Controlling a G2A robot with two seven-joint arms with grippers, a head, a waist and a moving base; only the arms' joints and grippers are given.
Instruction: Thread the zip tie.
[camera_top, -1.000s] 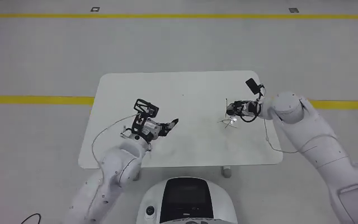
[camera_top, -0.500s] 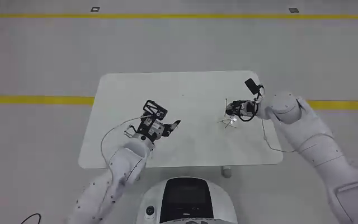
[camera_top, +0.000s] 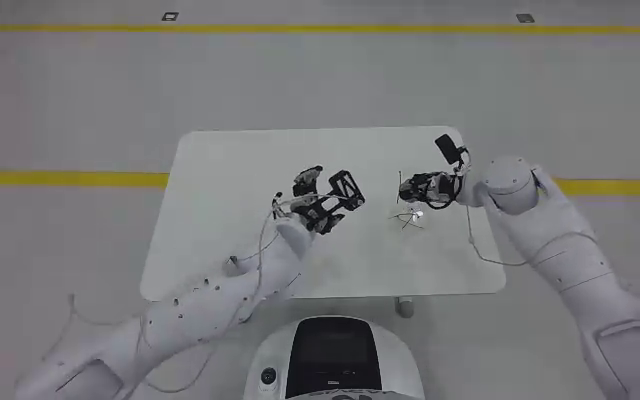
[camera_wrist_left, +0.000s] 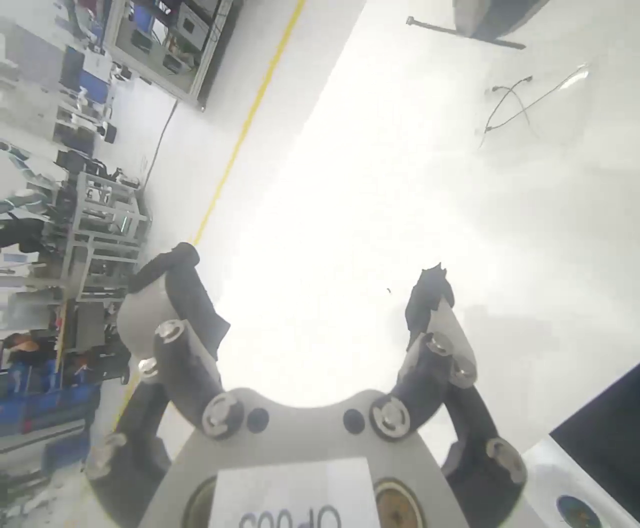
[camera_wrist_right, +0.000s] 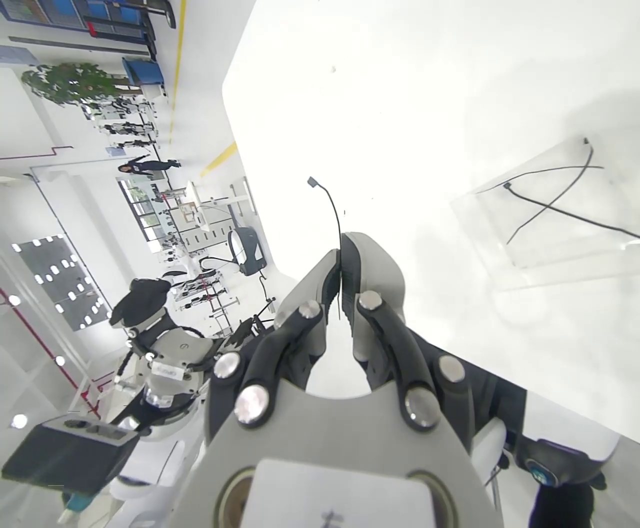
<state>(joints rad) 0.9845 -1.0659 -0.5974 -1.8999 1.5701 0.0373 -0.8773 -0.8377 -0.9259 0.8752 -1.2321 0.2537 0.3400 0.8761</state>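
Note:
My right gripper (camera_wrist_right: 342, 250) is shut on a thin black zip tie (camera_wrist_right: 330, 205), whose square head sticks out past the fingertips. In the top view this gripper (camera_top: 415, 187) hovers over the right part of the white table (camera_top: 230, 170), with the held zip tie (camera_top: 400, 180) pointing toward the table's far edge. My left gripper (camera_wrist_left: 310, 270) is open with nothing between its fingers. It hangs over the middle of the table (camera_top: 340, 192), a short way from the held tie's head. The left wrist view shows the held zip tie (camera_wrist_left: 450, 32) far ahead.
A clear flat tray (camera_wrist_right: 500, 235) lies on the table beside the right gripper, with loose black zip ties (camera_wrist_right: 550, 200) crossed on it. The same loose ties (camera_top: 405, 215) sit just in front of the right gripper. A yellow floor line (camera_top: 80, 178) runs past both table ends.
My left arm has swung from the table's near left to its middle, turning its wrist toward the right gripper. The right gripper has barely moved and still holds the tie.

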